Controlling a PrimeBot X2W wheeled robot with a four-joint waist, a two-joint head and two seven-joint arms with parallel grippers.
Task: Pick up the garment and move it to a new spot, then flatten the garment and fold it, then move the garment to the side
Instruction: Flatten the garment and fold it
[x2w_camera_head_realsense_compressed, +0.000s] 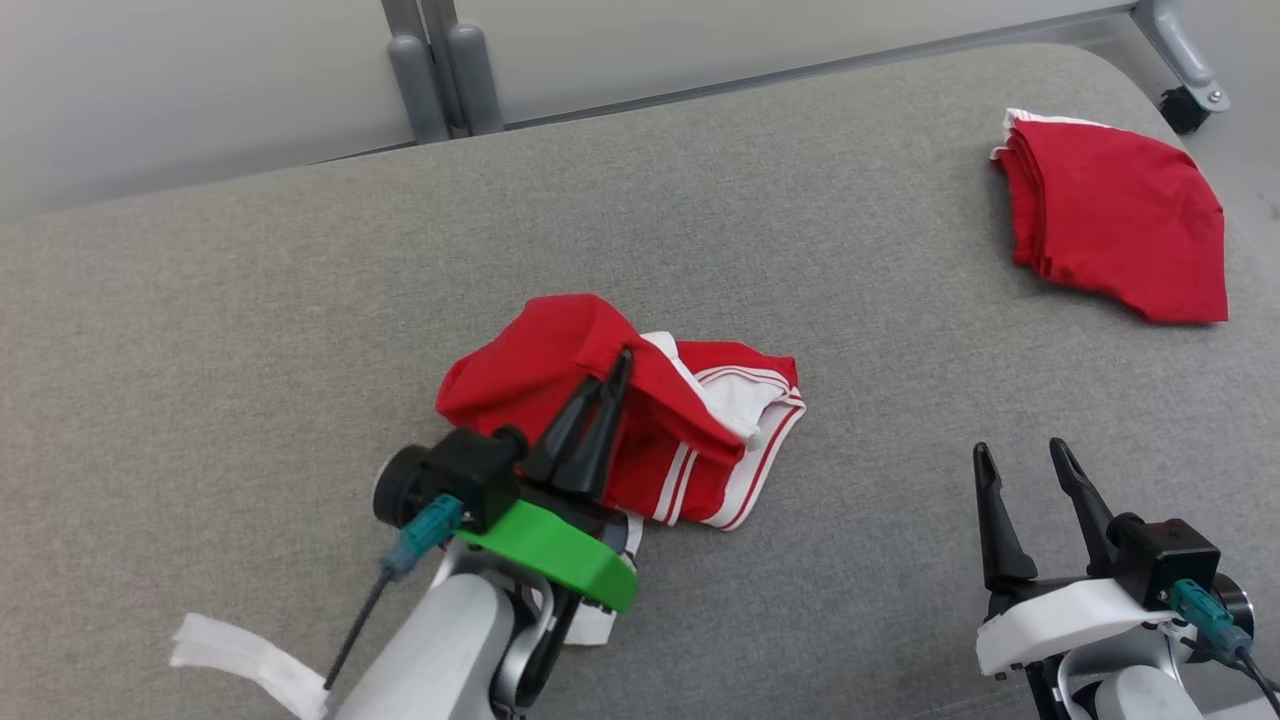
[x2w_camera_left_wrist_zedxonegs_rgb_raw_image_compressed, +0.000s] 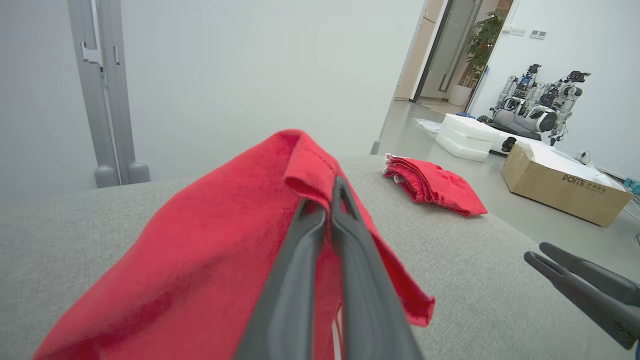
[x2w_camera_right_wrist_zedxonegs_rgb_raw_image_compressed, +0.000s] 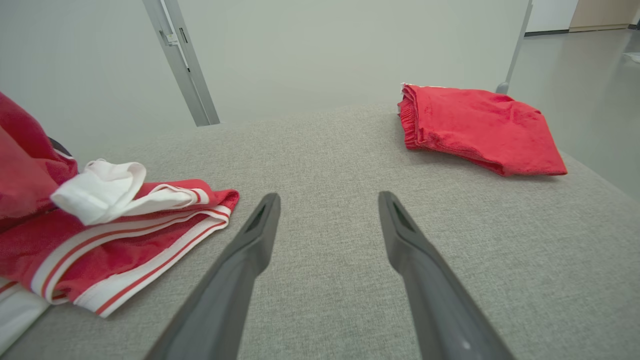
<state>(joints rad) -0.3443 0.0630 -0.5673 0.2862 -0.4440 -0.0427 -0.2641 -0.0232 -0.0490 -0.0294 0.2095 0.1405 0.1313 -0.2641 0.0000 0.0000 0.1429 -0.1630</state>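
Though rumpled, garment (x2w_camera_head_realsense_compressed: 530, 360) on grey upholstery (x2w_camera_head_realsense_compressed: 250, 350)

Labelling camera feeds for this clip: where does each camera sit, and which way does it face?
Head view: on the head, looking down at the grey padded surface; shows the left gripper shut on the crumpled red garment, the right gripper open.
Left wrist view: on the left wrist, looking along its closed fingers toward a folded red garment; right gripper's fingers at lower right.
Right wrist view: on the right wrist, looking along its spread fingers across the surface.
All three share both garments.
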